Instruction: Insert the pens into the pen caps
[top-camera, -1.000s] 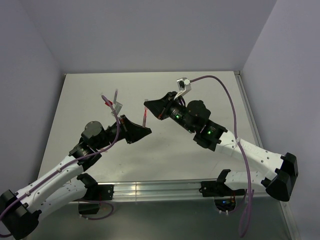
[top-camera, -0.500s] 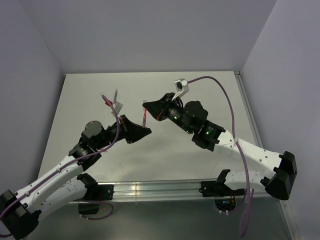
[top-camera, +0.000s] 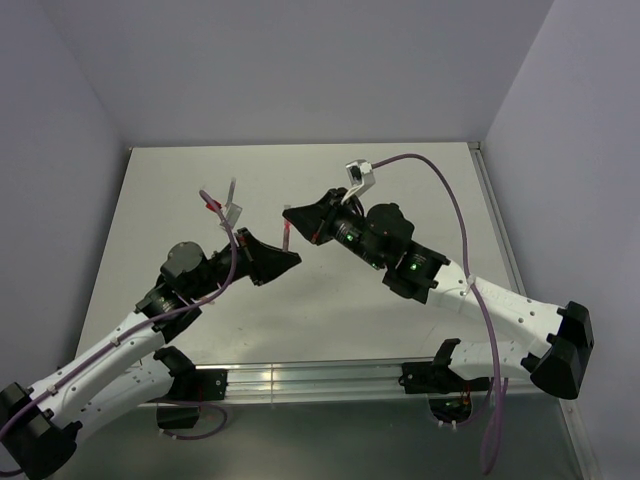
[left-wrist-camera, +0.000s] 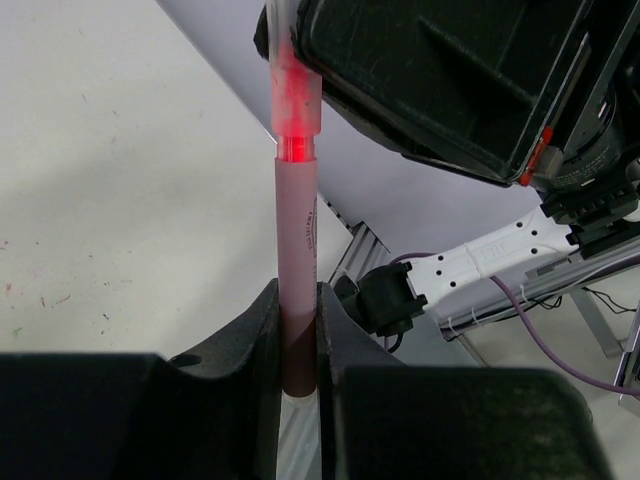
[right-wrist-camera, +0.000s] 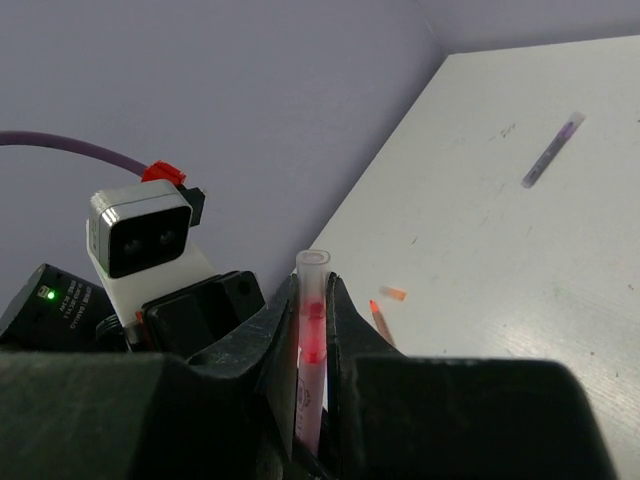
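Where the arms meet at mid-frame in the top view, the left fingers (left-wrist-camera: 250, 340) are clamped on a red-orange pen (left-wrist-camera: 297, 250), its tip inside a pale pinkish cap (right-wrist-camera: 311, 300) pinched by the right fingers (right-wrist-camera: 275, 345). A dark grey pen (right-wrist-camera: 551, 150) lies on the surface (right-wrist-camera: 520, 280), upper right of the right wrist view.

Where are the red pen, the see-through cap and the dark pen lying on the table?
red pen (left-wrist-camera: 297, 250): left wrist view, middle of its barrel.
see-through cap (right-wrist-camera: 311, 300): right wrist view, upper part of the tube.
dark pen (right-wrist-camera: 552, 150): right wrist view, middle of its length.
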